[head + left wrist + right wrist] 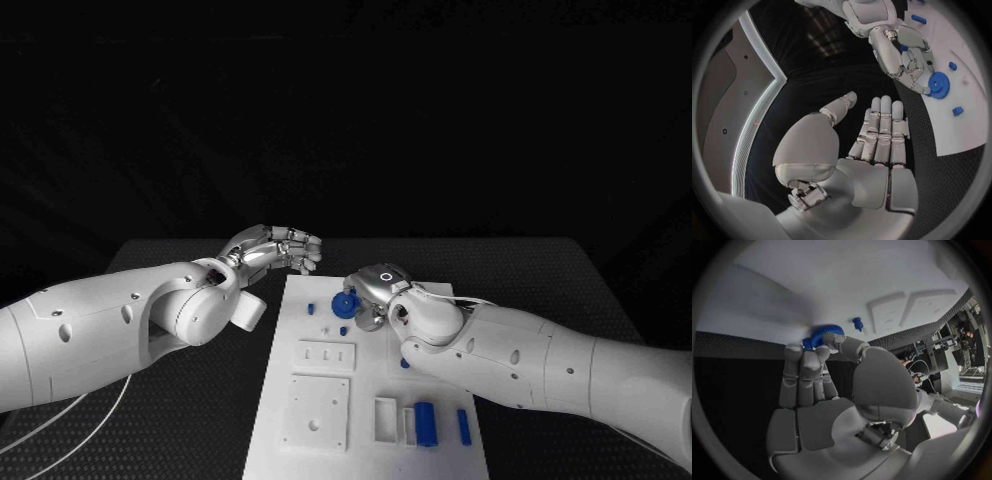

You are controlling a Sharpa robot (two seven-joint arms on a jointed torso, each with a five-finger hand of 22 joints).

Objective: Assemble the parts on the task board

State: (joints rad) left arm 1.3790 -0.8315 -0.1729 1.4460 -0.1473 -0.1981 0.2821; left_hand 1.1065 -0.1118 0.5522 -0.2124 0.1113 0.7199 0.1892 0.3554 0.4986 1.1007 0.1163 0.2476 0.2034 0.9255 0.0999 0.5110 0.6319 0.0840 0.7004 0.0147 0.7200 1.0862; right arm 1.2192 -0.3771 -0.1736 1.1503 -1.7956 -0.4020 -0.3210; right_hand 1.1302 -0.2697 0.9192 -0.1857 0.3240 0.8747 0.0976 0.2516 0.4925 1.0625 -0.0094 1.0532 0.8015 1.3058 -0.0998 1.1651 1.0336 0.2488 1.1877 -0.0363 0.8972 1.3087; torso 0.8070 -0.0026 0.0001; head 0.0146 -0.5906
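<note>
The white task board (361,455) lies in the middle of the black table. My right hand (381,294) is at the board's far end, thumb and fingertips pinching a blue gear (345,304) that sits at the board surface. The right wrist view has the gear (823,335) at my fingertips (795,352), on the board (848,280) and near a small blue peg (857,323). My left hand (274,250) hovers off the board's far left corner, holding nothing. Its fingers (879,130) are stretched out side by side, thumb apart, pointing toward the right hand (901,52) and gear (939,85).
Small blue pegs (312,308) (345,324) (405,362) dot the board's far half. A blue cylinder (427,423) and a blue bar (463,425) lie at the near right beside a white slot block (385,418). Raised white plates (327,355) (317,410) occupy the left side.
</note>
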